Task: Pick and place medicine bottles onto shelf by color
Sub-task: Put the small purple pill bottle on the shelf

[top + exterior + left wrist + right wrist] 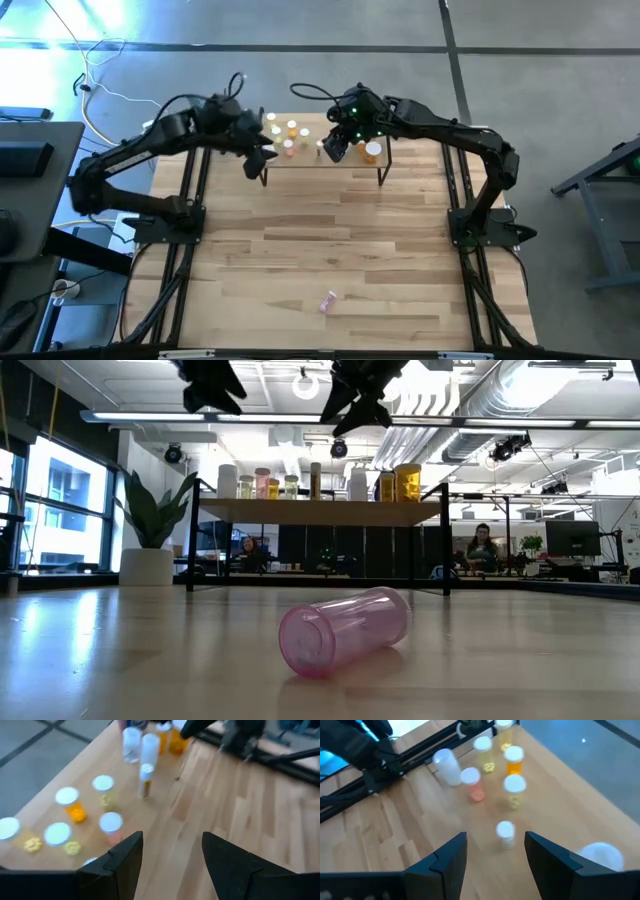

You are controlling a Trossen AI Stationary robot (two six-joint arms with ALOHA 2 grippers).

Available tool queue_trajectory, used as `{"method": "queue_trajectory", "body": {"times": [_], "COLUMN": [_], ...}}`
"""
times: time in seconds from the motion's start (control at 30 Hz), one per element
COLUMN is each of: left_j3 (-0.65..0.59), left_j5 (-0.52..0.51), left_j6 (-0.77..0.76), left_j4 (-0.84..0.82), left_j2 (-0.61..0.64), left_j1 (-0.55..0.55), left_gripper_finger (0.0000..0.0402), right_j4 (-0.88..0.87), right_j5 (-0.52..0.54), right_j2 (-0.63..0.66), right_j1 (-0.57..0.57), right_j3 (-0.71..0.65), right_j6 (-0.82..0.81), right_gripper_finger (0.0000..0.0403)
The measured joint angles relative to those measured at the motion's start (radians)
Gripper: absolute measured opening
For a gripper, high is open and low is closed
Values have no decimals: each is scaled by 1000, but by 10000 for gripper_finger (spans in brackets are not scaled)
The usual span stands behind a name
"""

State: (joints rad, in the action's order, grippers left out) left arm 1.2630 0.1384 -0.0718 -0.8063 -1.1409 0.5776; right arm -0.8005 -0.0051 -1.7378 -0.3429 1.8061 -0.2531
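- The left end effector [258,160] hovers over the left end of the shelf [300,160], upper centre of the high view; its wrist view shows the fingers [122,862] spread with nothing between them.
- The right end effector [335,147] hangs over the shelf's right half, fingers [547,855] likewise spread and empty.
- The medicine bottles [310,482] stand in loose rows on the shelf, white-capped ones toward the left, amber ones [405,482] toward the right.
- One pink bottle [345,630] lies on its side on the counter [330,250], lower centre of the high view, well apart from both arms.
- Risk, as I judge it: the bottles stand only a little way apart, so a spread finger coming down could topple a neighbour; the two arms sit near each other and could clash.
- The lying pink bottle may roll when gripped.
- A potted plant [150,530] stands at the left of the low view; people sit in the room beyond.
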Motion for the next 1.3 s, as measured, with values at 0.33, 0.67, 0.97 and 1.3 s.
{"method": "queue_trajectory", "body": {"times": [0.33,0.67,0.97,1.3], "left_j3": [-130,-214,-379,-490], "left_j5": [0,-69,-177,-180], "left_j6": [-120,-209,-297,-358], "left_j4": [78,122,267,454], "left_j2": [175,288,386,391], "left_j1": [-104,-294,-500,-668], "left_gripper_finger": [195,193,189,188], "right_j4": [-78,-115,-133,-187], "right_j5": [0,33,107,196], "right_j2": [0,0,0,-19], "right_j1": [100,254,406,580], "right_j3": [0,-3,-3,-3], "right_j6": [-95,-323,-595,-818], "right_gripper_finger": [190,190,190,190]}}
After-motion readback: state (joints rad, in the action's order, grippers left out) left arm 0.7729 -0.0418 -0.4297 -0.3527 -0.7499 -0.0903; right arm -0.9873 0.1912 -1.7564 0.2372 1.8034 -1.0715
